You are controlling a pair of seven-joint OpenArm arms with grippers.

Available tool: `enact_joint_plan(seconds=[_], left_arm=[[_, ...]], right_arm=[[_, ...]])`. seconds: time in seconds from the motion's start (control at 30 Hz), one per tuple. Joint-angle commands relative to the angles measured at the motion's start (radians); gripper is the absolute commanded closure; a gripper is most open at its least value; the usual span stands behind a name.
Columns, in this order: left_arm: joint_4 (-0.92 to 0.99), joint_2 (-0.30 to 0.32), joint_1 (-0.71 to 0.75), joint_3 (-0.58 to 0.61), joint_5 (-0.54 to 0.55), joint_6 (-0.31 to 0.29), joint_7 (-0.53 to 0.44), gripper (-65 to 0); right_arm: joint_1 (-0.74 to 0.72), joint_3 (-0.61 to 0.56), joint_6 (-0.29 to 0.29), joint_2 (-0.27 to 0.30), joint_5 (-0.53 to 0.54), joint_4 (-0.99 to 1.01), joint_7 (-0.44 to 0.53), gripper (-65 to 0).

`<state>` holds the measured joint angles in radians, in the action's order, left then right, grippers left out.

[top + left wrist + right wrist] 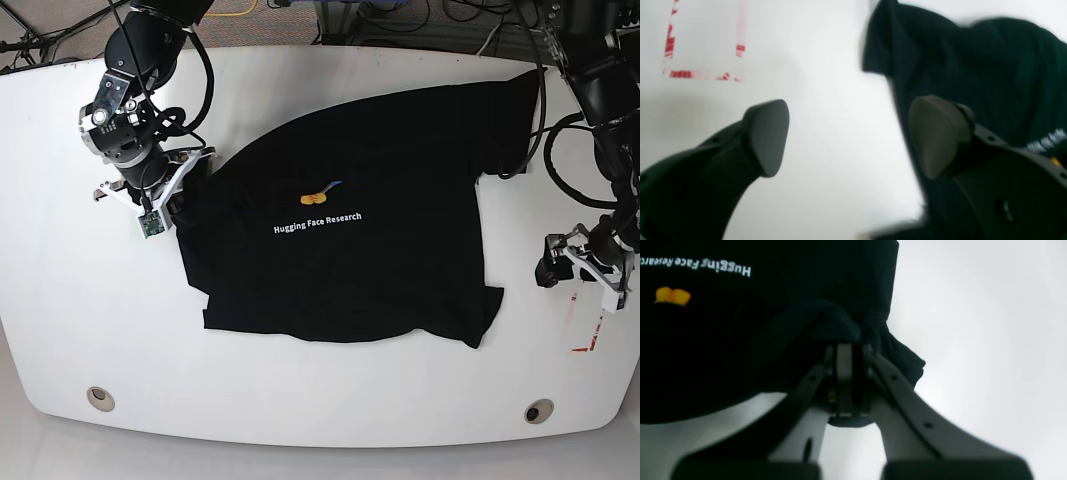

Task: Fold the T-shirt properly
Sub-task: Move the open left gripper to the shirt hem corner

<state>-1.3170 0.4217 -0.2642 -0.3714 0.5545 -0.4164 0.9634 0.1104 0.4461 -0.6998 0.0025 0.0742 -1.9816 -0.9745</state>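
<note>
A: Right gripper, closest in its wrist view, is clenched on a bunched edge of the T-shirt, likely so that side can be dragged flat or lifted for a fold.

B: Shirt location?

A: Mid-table, print up, skewed, one corner reaching the far edge.

B: Left gripper?

A: Jaws spread wide, gripping nothing, hovering at the shirt's other side near the red marks. Probably waiting to grab that edge.

We see bright, even light on the white desk; both wrist views are soft, blurred, with faint shadows.
</note>
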Motion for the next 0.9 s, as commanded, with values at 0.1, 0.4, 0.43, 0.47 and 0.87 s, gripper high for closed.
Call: enact_joint_plan(seconds=[0.1,0.4,0.43,0.47,0.87], left_arm=[[0.123,0.021,-0.091,0.084,-0.061,-0.005,-0.12,-54.6],[0.374,0.021,-0.197,0.142,-0.066,-0.005,-0.254,-54.7],[0.397,0.021,-0.209,0.16,-0.066,-0.005,-0.265,-54.7],[0.419,0.021,-0.22,0.174,-0.064,-0.005,-0.277,-54.7],[0.586,-0.02,-0.295,0.208,-0.067,-0.034,-0.35,-54.7]], right_arm=[[-0.025,0.003,0.002,-0.009,0.003,-0.009,0.018,-2.1],[-0.027,0.003,0.002,-0.009,0.005,-0.011,0.018,-2.1],[-0.027,0.003,0.002,-0.009,0.005,-0.011,0.018,-2.1],[-0.025,0.003,0.002,-0.009,0.005,-0.012,0.018,-2.1],[-0.024,0.006,0.002,-0.009,0.005,-0.009,0.018,-2.1]])
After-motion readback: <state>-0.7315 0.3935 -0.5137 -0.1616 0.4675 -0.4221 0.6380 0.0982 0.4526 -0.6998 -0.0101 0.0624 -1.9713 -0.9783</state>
